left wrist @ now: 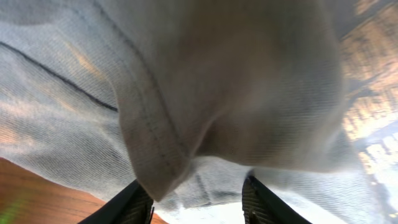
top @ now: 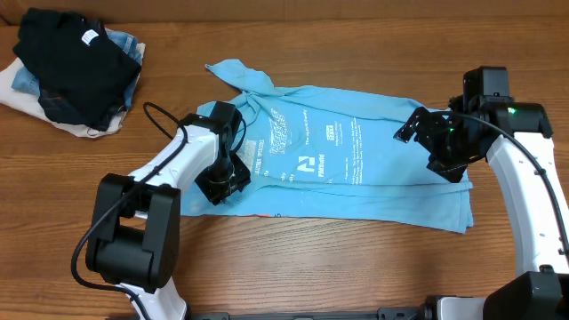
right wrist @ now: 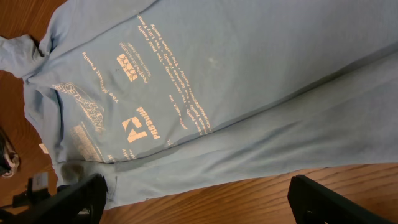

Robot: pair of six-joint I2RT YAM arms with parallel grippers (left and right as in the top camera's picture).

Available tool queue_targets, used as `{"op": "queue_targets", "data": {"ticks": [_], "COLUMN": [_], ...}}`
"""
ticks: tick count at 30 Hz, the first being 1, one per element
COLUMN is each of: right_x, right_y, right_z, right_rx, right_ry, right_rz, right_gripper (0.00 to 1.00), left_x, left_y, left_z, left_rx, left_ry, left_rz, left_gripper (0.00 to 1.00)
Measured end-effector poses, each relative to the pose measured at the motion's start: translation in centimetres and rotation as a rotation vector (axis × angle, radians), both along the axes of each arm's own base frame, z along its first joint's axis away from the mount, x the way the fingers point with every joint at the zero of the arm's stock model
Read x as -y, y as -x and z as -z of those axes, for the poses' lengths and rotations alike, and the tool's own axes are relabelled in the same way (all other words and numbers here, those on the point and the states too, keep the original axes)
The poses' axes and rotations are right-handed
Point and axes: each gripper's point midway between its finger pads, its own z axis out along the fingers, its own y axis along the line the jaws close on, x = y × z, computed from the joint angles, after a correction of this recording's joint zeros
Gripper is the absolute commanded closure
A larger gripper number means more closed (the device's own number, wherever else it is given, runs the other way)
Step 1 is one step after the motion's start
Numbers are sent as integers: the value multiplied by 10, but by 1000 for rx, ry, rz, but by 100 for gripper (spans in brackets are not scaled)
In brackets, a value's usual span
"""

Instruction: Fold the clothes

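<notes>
The clothes, a light sky-blue shirt (top: 356,151) with white print, lie spread out across the middle of the table. My left gripper (top: 222,182) is pressed down on the shirt's left part. In the left wrist view, cloth (left wrist: 249,74) fills the picture, and a hemmed fold lies against the left fingertip (left wrist: 134,202). My left gripper (left wrist: 194,186) has its fingers standing apart, with bunched cloth between them. My right gripper (top: 425,147) hovers wide open over the shirt's right side. From the right wrist, the shirt (right wrist: 249,74) lies below my right gripper (right wrist: 199,199), whose fingers hold nothing.
A black garment with a white tag (top: 76,67) lies piled on denim (top: 129,44) and white fabrics (top: 18,89) at the back left corner. Bare wooden table (top: 356,267) runs along the front edge.
</notes>
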Motion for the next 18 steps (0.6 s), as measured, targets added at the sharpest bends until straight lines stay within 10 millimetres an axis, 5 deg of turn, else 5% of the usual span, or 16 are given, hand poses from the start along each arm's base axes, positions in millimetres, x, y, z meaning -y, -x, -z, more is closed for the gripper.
{"op": "queue_targets", "data": {"ticks": [12, 18], "right_x": [0, 0], "right_y": [0, 0], "right_z": [0, 0], "right_rx": [0, 0], "right_ry": [0, 0], "right_rz": [0, 0], "right_gripper": [3, 2], "left_x": [1, 1], "left_y": [-2, -5], "left_z": [1, 1], "left_rx": [11, 20], "left_ry": [3, 6], "left_rz": [-2, -4], "left_gripper": [94, 96]}}
